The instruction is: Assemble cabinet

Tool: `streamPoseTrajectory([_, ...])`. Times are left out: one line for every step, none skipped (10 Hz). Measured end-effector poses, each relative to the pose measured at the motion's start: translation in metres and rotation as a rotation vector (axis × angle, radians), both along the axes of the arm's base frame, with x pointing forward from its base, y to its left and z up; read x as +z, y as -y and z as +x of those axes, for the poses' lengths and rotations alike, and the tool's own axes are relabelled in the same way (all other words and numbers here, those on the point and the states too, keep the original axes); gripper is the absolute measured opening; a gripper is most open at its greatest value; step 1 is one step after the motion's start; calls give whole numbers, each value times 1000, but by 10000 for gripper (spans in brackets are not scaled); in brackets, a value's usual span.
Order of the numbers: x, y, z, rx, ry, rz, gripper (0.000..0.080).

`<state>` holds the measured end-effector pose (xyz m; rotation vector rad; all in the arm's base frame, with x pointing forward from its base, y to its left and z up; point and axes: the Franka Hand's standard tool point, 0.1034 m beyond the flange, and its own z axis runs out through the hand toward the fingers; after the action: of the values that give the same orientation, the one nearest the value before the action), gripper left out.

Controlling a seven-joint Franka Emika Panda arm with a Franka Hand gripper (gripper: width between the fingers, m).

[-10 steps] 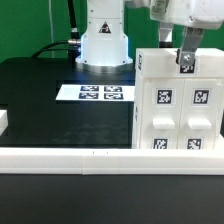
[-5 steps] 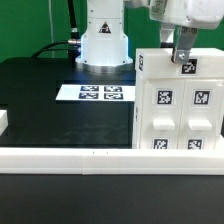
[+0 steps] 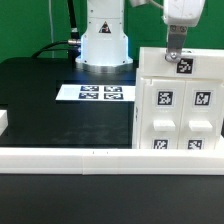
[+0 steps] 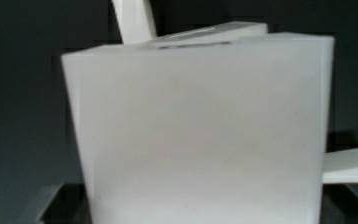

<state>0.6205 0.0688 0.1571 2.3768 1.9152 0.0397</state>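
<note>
Cabinet [image 3: 178, 105] was seen standing upright, apparently largely assembled; remaining steps couldn't be judged. Gripper [image 3: 175, 50] was closed on its top.

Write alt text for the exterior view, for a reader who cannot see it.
A white cabinet with black-and-white square tags on its face panels stands on a black table at the exterior view's right, the robot's gripper closed on its top. A marker board lies flat before the arm's white base, and a long low white rail runs across the front.

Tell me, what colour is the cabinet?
White cabinet with black-and-white square tags; clearest in the exterior view.
</note>
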Motion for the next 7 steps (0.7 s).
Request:
streamPoseTrajectory([1, 0, 0, -93, 6, 8, 561])
streamPoseTrajectory([1, -1, 0, -178, 11, 15, 561])
streamPoseTrajectory([2, -1, 0, -306, 16, 33, 561])
streamPoseTrajectory([2, -1, -1, -415, 19, 47, 561])
streamPoseTrajectory([2, -3, -1, -531, 23, 56, 561])
streamPoseTrajectory([2, -4, -3, -645, 21, 62, 561])
streamPoseTrajectory([2, -5, -3, -754, 23, 74, 561])
